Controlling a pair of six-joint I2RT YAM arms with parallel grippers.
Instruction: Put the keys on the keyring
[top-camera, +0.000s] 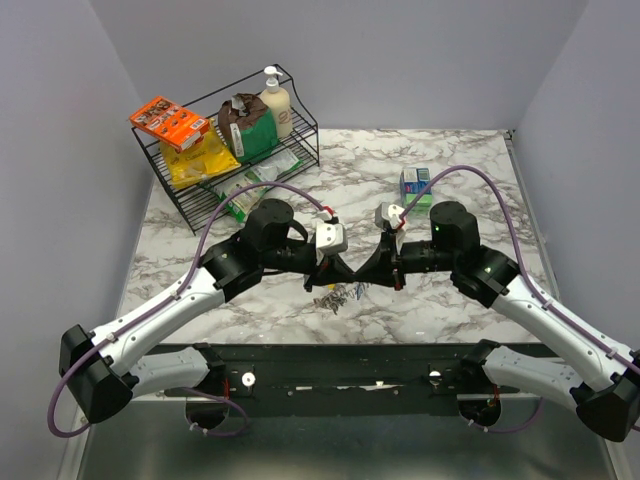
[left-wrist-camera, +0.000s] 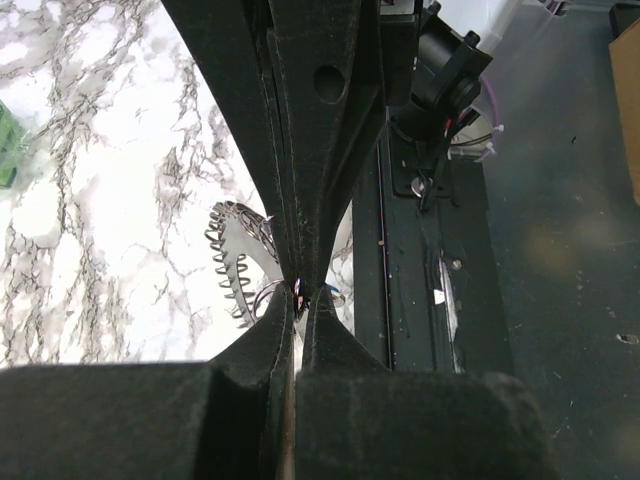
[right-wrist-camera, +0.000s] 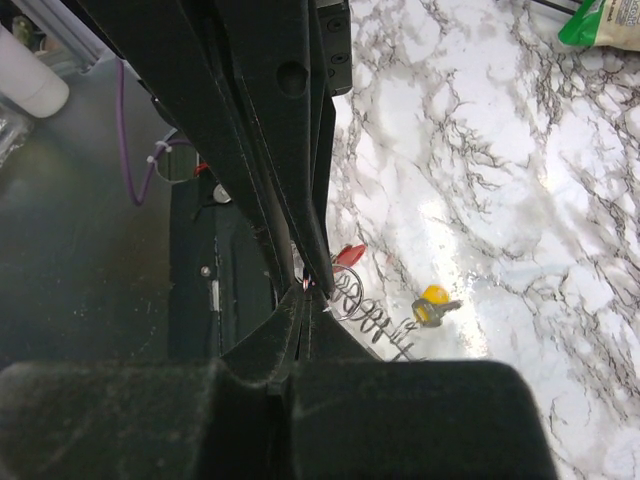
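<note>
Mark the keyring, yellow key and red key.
keyring (left-wrist-camera: 226, 268), left wrist view, jagged outer edge.
yellow key (right-wrist-camera: 433, 296), right wrist view, plastic head.
red key (right-wrist-camera: 350, 254), right wrist view, plastic head.

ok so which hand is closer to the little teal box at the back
Right. The right hand is on the near side of the teal box, a little to its left. The left hand meets it tip to tip from farther left, so it is slightly farther away.

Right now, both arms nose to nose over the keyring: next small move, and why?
Probably ease the left gripper up a little to test its hold. Both sets of jaws are shut tip to tip beside the keyring, a red key at the tips, but what each pinches is hidden. The yellow key lies aside, ungripped.
</note>
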